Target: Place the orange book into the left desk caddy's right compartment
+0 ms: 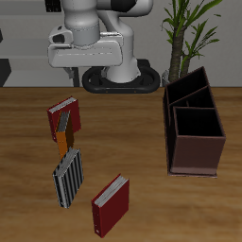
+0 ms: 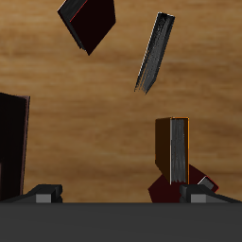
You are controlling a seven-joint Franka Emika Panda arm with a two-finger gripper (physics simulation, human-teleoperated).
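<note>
Ext cam: front, above table (image 1: 28, 151). Wrist cam: straight down, closer (books shared).

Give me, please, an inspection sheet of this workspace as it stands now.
Surface: wooden table, bare between the books and the caddy.
Job's things: orange book stands against a dark red book; left desk caddy, all compartments empty.
Clutter: striped book; second dark red book near the front edge.
Grippers: gripper holds nothing, fingers apart.
Cables: nothing seen.
Surroundings: potted plant behind the caddy.

Orange book (image 1: 62, 140) between two books: one (image 1: 64, 115) behind, striped book (image 1: 68, 177) before; left desk caddy (image 1: 194, 151) well apart.
</note>
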